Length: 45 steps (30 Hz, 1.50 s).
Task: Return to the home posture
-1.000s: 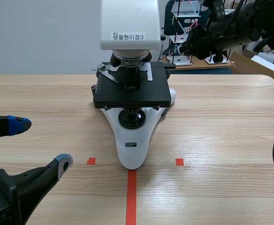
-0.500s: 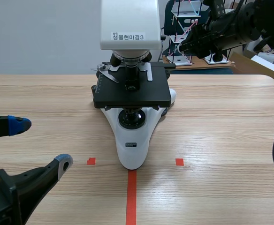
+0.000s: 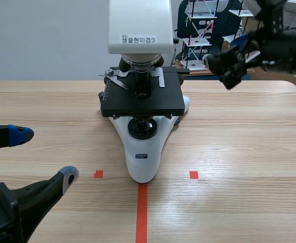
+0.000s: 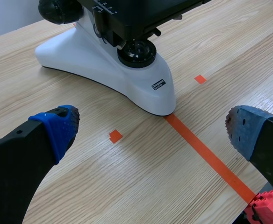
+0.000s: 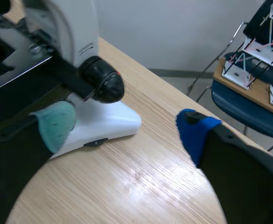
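A white microscope point(image 3: 144, 101) with a black stage stands at the table's middle. My left gripper point(image 3: 42, 156) rests low at the near left, open, with nothing between its blue-padded fingers point(image 3: 17, 135). In the left wrist view the left gripper point(image 4: 150, 130) has the microscope's base point(image 4: 104, 63) ahead of it. My right gripper point(image 3: 230, 68) hangs raised at the far right, off the microscope's right side. In the right wrist view the right gripper point(image 5: 125, 127) is open and holds nothing, with the black focus knob point(image 5: 101, 80) and white base point(image 5: 111, 122) ahead of it.
An orange-red tape line point(image 3: 142, 212) runs from the microscope's foot toward me, with small square marks point(image 3: 193, 174) on either side. Beyond the table's far edge stand wire-frame models point(image 3: 198, 30) on a wooden bench and a blue chair point(image 5: 248, 109).
My right gripper has shifted and turned a little, and its fingers have opened. The left arm has not moved.
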Motion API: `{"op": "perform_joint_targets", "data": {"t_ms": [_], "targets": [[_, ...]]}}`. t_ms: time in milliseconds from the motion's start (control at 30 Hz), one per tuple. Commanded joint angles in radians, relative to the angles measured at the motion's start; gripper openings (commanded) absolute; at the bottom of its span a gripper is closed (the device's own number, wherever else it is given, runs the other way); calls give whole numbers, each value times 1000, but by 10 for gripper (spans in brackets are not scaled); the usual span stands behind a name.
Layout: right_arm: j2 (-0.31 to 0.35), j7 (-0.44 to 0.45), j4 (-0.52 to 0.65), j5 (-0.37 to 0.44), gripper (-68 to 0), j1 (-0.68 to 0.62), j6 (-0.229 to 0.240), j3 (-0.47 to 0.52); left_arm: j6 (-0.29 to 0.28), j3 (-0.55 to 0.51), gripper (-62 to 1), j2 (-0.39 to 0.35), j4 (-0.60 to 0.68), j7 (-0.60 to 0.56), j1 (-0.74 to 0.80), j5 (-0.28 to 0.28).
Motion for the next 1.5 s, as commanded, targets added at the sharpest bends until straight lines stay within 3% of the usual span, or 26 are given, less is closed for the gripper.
{"op": "perform_joint_targets", "data": {"t_ms": [0,167,500,633,1467], "targets": [[11,54,35,-3,-117,-55,0,17,-2,-3,14,2,12,-13,2,-6],[11,262,134,-62,-7,-282,0,77,-2,-3,14,2,12,-13,2,-6],[10,771,226,-235,-6,-628,-12,156,-2,-3,14,2,12,-13,2,-6],[10,907,226,-305,-6,-705,-22,179,-2,-3,14,2,12,-13,2,-6],[10,920,226,-320,-8,-732,-26,187,-2,-3,14,2,12,-14,2,-6]]}}
